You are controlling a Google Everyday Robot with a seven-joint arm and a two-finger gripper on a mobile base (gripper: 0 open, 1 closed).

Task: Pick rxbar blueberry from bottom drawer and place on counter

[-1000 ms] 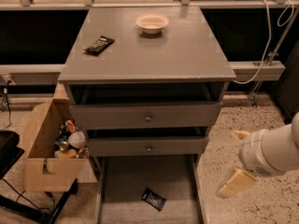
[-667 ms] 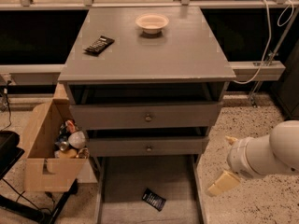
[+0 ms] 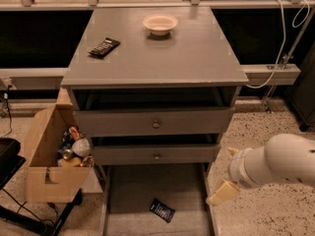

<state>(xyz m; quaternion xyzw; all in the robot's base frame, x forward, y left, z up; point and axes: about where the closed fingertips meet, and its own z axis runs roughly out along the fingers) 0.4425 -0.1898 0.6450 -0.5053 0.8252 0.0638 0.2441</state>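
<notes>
The rxbar blueberry [image 3: 162, 210] is a small dark packet lying flat on the floor of the open bottom drawer [image 3: 133, 191], near its front middle. The counter [image 3: 157, 48] is the grey cabinet top above. My gripper [image 3: 222, 191] hangs at the end of the white arm, at the drawer's right wall, to the right of the packet and a little above it. It holds nothing that I can see.
A white bowl [image 3: 160, 23] and a longer black bar [image 3: 104, 47] lie on the counter. Two upper drawers with round knobs [image 3: 156, 124] are slightly open. A cardboard box [image 3: 51, 156] of items stands at the left. A cable [image 3: 283, 38] hangs at the right.
My arm and gripper have moved left, from the floor at the right toward the drawer's right wall. The packet has not moved.
</notes>
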